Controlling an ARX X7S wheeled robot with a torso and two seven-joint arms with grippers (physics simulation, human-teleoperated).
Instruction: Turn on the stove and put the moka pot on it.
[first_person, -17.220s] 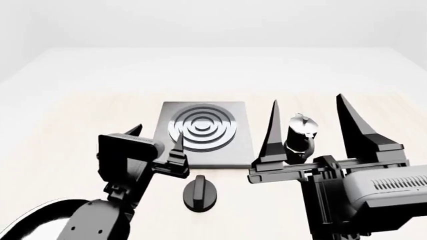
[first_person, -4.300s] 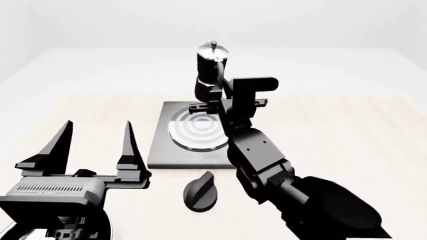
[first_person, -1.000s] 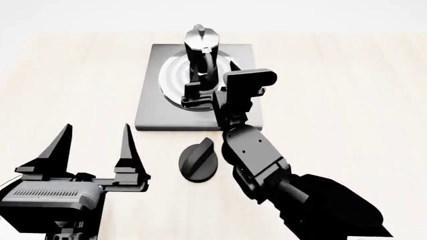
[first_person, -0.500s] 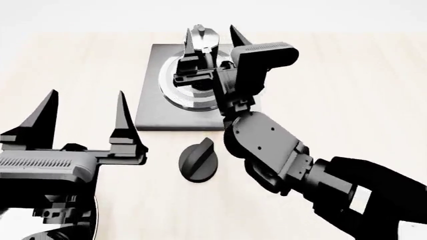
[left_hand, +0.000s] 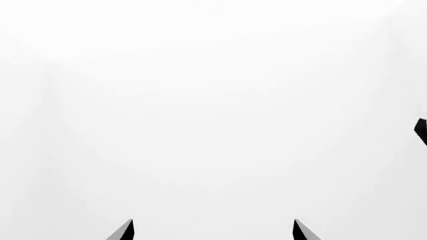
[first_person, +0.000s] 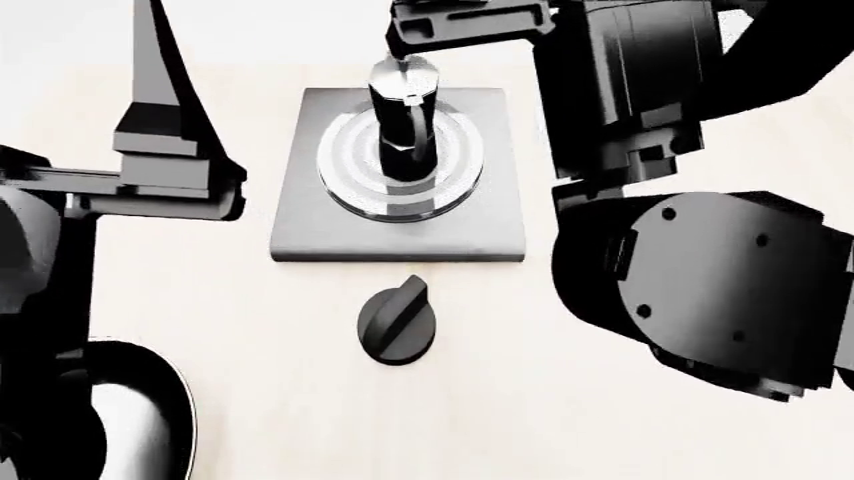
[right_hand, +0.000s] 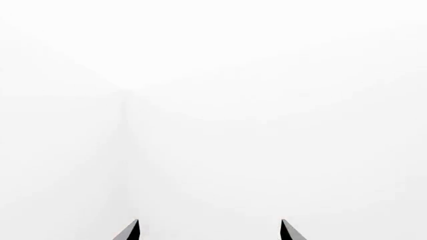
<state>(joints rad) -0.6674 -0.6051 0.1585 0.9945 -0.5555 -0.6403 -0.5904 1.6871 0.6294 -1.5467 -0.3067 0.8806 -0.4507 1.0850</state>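
While both arms sit raised close to the head camera, we see each end effector spread wide and holding nothing: in the left wrist view the left end effector (left_hand: 213, 232) shows only two dark fingertips (left_hand: 125, 231) far apart against blank white, and the right wrist view gives us the same for the right end effector (right_hand: 210, 232), its two tips (right_hand: 287, 231) parted with nothing between them. From the head view we catch one tall pointed finger (first_person: 158, 70) of the left arm at the frame's left edge, the rest of that arm cut off, and the bulky dark housing of the right arm (first_person: 694, 270) fills the right side and runs out of frame at the top. The moka pot (first_person: 402, 115) stands upright in the middle of the stove (first_person: 396, 238), on the concentric rings, its silver lid just under a dark part of the right arm at the top edge; we cannot tell whether anything up there touches it. The small round knob (first_person: 396, 320) lies on the surface just in front of the slab, apart from it. At the lower left a round shiny rim (first_person: 167, 400) peeks out, mostly hidden. The surface (first_person: 267, 350) is pale wood grain; behind it the room is plain white.
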